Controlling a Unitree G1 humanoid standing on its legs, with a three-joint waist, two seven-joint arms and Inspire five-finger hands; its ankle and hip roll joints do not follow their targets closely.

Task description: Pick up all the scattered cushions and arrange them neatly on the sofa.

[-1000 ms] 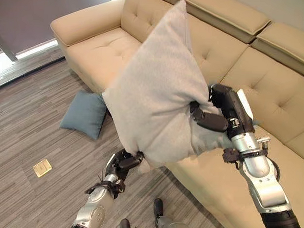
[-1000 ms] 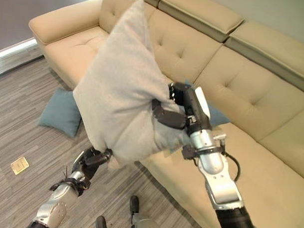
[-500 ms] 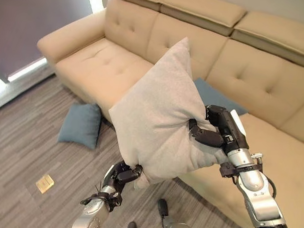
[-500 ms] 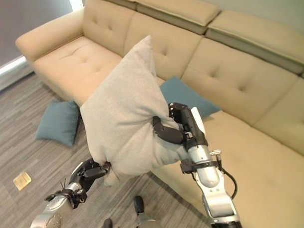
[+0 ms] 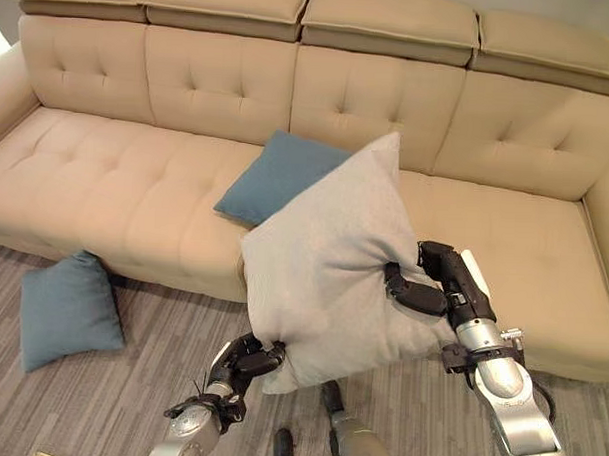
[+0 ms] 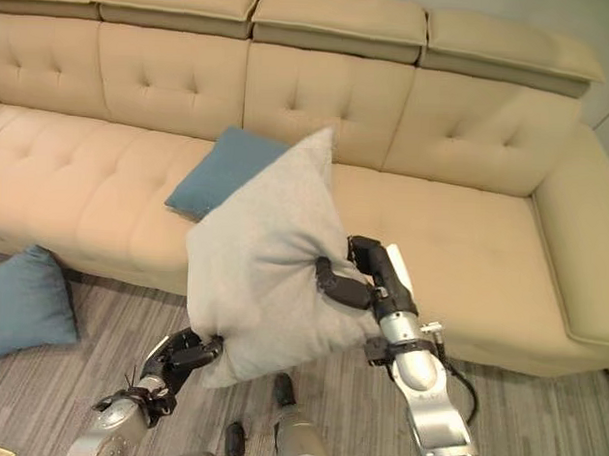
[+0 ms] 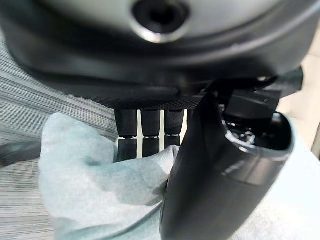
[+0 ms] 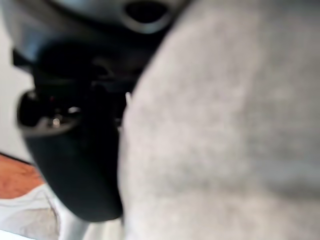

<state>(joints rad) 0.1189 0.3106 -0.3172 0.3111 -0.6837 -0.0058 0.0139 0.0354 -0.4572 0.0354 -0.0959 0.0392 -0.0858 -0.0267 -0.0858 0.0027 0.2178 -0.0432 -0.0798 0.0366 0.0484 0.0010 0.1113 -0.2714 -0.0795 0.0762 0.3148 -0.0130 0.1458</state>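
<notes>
Since a second ago the head camera has swung round to face the sofa (image 5: 105, 201) squarely, so the whole picture has shifted; against that, the grey cushion (image 5: 333, 264) hangs lower in front of the sofa's front edge than it did, where before it was lifted high across the backrest. Both hands keep their grip on it. The right hand (image 5: 428, 282) has its thumb and fingers curled into the cushion's right side, bunching the fabric there, and the right wrist view shows grey cloth pressed close against the dark thumb. The left hand (image 5: 242, 358) pinches the cushion's bottom corner, below the sofa's front edge and over the floor (image 5: 129, 382); in the left wrist view the fingers (image 7: 142, 135) and thumb close on a fold of the pale fabric. The cushion stands on its corner, tilted, its top point reaching up in front of the sofa's seat near the foot of the backrest.

One blue cushion (image 5: 276, 177) lies on the sofa's seat, leaning toward the backrest, partly behind the grey cushion's upper left edge. A second blue cushion (image 5: 66, 310) lies on the floor, propped against the sofa's front at its left part, well apart from both hands.
</notes>
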